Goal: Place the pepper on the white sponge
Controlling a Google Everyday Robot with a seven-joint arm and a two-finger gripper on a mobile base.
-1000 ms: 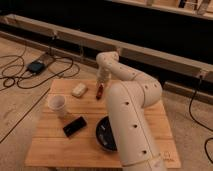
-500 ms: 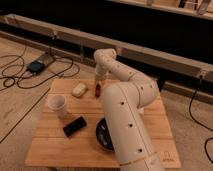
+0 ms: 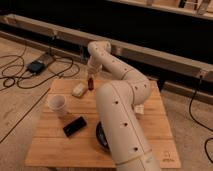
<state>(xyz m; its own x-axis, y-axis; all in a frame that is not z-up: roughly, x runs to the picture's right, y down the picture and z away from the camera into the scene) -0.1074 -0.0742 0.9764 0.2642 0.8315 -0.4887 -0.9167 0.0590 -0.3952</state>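
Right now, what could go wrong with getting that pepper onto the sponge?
The gripper is holding the pepper above the table, with the white sponge beside it. The sponge is small, so the pepper might roll off once it is set down. The sponge lies near the far edge of the table, so a nudge could perhaps push it over.

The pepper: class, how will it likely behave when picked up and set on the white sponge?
The pepper, held in the gripper above the table's far edge, looks small, so probably light. Being elongated, it may roll off the small white sponge beside it.
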